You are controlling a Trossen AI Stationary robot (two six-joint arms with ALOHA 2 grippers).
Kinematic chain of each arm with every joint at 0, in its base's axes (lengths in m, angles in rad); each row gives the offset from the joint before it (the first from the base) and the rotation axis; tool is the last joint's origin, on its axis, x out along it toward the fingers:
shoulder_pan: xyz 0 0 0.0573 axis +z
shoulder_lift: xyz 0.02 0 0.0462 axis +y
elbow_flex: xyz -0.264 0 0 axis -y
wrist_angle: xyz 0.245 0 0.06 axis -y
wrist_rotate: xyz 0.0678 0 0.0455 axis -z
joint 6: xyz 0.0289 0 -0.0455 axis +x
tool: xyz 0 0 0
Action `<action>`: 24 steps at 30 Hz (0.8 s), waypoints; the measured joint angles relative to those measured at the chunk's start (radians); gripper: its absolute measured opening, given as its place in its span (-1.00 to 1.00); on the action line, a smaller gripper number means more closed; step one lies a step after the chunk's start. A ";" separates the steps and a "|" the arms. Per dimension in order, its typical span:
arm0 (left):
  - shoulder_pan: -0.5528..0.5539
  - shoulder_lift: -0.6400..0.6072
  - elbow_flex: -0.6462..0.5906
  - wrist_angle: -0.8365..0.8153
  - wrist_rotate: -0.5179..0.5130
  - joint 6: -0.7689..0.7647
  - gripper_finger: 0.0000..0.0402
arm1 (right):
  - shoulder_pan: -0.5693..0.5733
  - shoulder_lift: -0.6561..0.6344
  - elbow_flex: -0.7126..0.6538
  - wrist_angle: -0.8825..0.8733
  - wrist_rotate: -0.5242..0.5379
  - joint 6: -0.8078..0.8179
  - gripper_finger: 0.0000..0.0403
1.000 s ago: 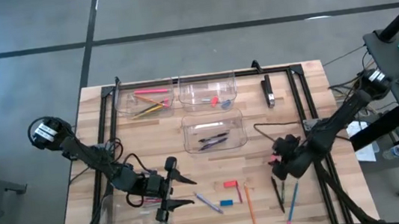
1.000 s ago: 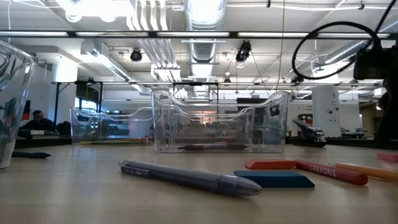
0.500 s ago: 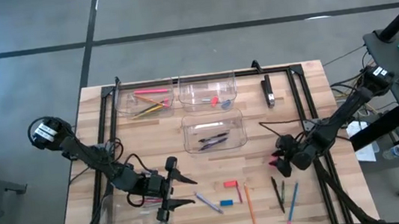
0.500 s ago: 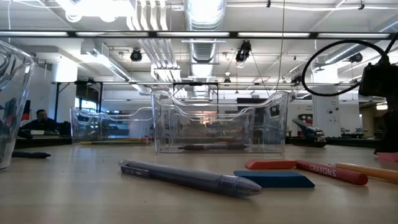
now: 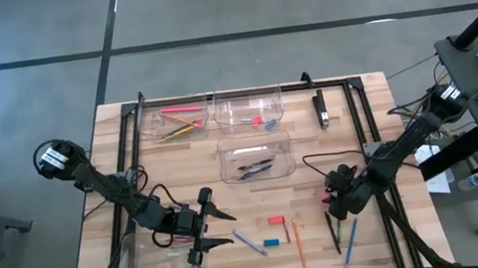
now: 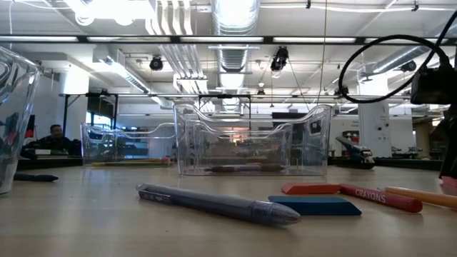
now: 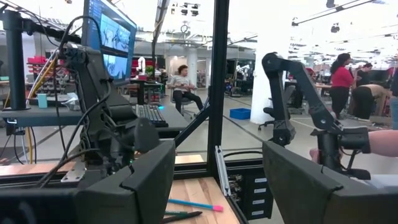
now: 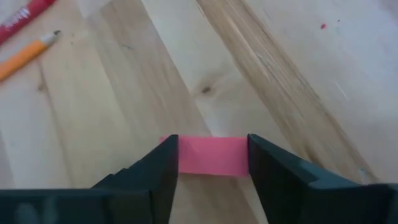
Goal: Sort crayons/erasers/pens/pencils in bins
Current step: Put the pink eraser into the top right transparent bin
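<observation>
Right wrist view | right pincer point(image 8: 211, 165) (narrowed) straddles pink eraser point(image 8: 212, 155), fingers touching.

Bright overhead ceiling lights, soft shadows, blurred foreground.

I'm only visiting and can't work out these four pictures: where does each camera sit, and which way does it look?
High view: above, looking straight down on the wooden table; both dark arms show.
Low view: at tabletop height, looking across past a grey-purple pen to a clear plastic bin; the right arm shows at the edge.
Left wrist view: looks out between the left gripper into the room.
Right wrist view: looks down between the right gripper at a pink eraser block.
Shared: the red crayon.
</observation>
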 joint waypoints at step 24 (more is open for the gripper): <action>0.000 0.000 0.000 0.003 0.000 0.000 0.12 | 0.000 -0.159 0.224 -0.291 0.086 -0.061 -0.96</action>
